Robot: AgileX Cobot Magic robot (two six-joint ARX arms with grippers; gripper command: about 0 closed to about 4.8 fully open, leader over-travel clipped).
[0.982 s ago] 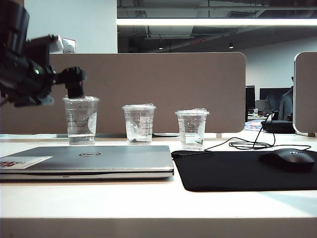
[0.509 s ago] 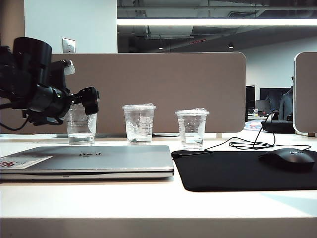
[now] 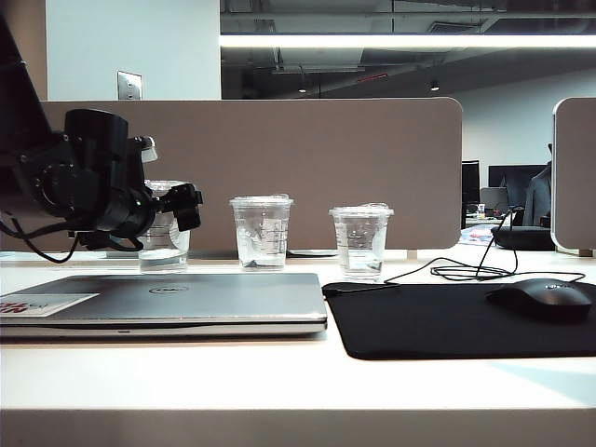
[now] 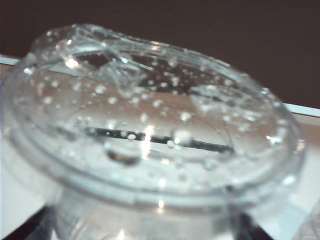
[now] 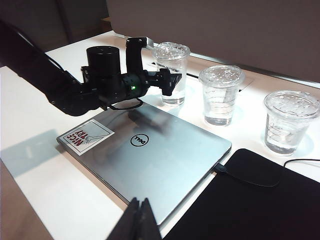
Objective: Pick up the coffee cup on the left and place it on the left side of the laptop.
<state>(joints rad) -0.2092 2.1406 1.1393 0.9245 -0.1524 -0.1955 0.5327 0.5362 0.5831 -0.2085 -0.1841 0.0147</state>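
I see the left gripper [image 3: 186,207] at the far left of the worktop [image 3: 298,382], its fingers [image 5: 172,80] spread apart on either side of the coffee cup [image 5: 171,72], not yet closed on it. The coffee cup stands upright on the worktop just beyond the far edge of the laptop [image 3: 168,303], near its left end. My left wrist camera looks closely onto its clear lid [image 4: 150,110], dotted with droplets. The closed laptop lies flat at near left, a white sticker [image 5: 86,136] at its left corner. Two shorter clear cups [image 3: 262,232] [image 3: 360,241] stand in a row to the right. The right gripper [image 5: 140,220] hangs away from the laptop, its fingers pressed together, holding nothing
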